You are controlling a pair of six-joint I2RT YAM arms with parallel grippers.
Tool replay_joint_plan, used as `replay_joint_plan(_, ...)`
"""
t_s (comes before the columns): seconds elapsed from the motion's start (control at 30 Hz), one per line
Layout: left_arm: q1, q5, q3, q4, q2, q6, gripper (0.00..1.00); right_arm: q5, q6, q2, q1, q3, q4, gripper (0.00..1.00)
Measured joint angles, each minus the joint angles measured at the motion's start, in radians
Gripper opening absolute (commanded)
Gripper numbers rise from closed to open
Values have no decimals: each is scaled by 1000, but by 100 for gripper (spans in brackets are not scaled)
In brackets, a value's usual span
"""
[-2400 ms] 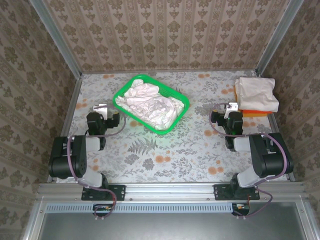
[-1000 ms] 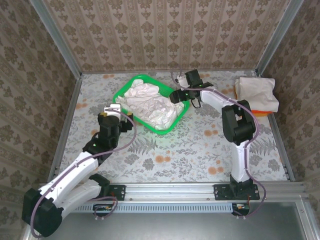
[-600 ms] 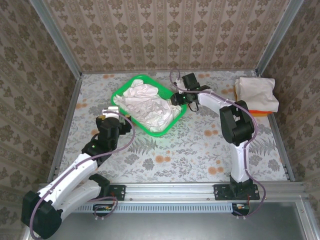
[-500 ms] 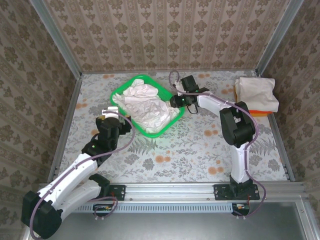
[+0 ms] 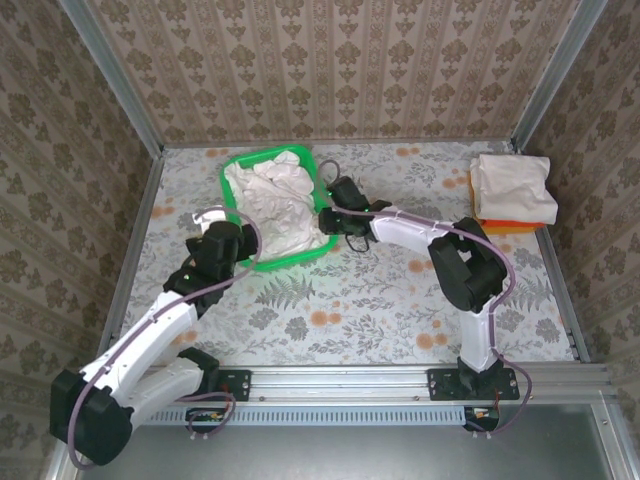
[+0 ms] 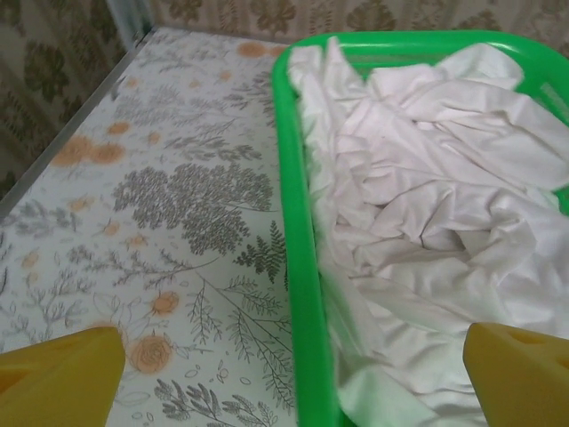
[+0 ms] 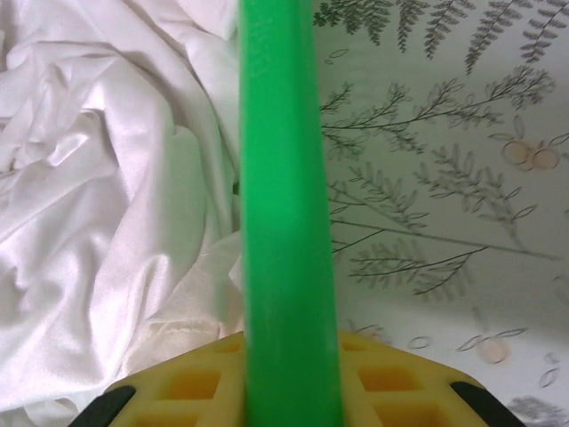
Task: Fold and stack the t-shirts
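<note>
- T-shirts (image 5: 278, 205), top view: a crumpled off-white heap fills the green basket (image 5: 268, 153), which sits skewed on the far left part of the table (image 5: 400, 300). A folded off-white shirt (image 5: 512, 185) lies on an orange shirt (image 5: 497, 226) in the far right corner, well apart from the basket.
- Same view: the left gripper (image 5: 238, 240) hangs at the basket's near left rim. The right gripper (image 5: 330, 215) meets the basket's right rim.
- Left wrist view: the two yellow fingertips (image 6: 62, 374) stand at the bottom corners, spread wide and holding nothing. The basket's rim runs below the gap, with the heap to its right and bare table to its left.
- Right wrist view: the green rim crosses straight between the yellow pads (image 7: 182, 384), with white cloth on one side and table on the other. The jaws are clenched on that rim, with one finger on each side.
- Step in hand, as I judge it: shifting and turning the basket into place by its rim. The right arm pulls the basket leftward and turns it, and the left arm is lined up to reach in. No shirt is grasped yet.
- The next move calls for the left gripper to cross the rim, come down on a raised fold and pinch a single shirt. It should then lift the shirt clear to the open middle of the table for folding. The layers are tangled, so a second shirt may trail up with the first.
</note>
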Motion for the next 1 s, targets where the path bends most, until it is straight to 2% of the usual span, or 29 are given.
replay_joint_plan(0.1,35,19,49,-54,34,-80,100,53,43,0,53,0,16,35)
replay_joint_plan(0.2,44,47,86,-90,72,-119,100,66,50,-9,77,-17,87,52)
replay_joint_plan(0.33,42,106,174,-119,166,-126,100,65,-6,-124,59,-171,219,70)
replay_joint_plan(0.43,16,140,285,-132,272,-118,100,67,-75,-259,31,-313,292,77)
replay_joint_plan(0.63,-77,202,598,-176,561,-78,100,53,-248,-564,-7,-584,394,86)
replay_joint_plan(0.8,-138,235,902,-259,844,-40,100,-11,-365,-757,-7,-727,402,89)
replay_joint_plan(0.93,-154,262,1052,-335,1018,-20,91,-51,-408,-827,-7,-769,398,89)
replay_joint_plan(1.0,-153,270,1088,-365,1078,-15,82,-63,-422,-835,-7,-772,397,89)
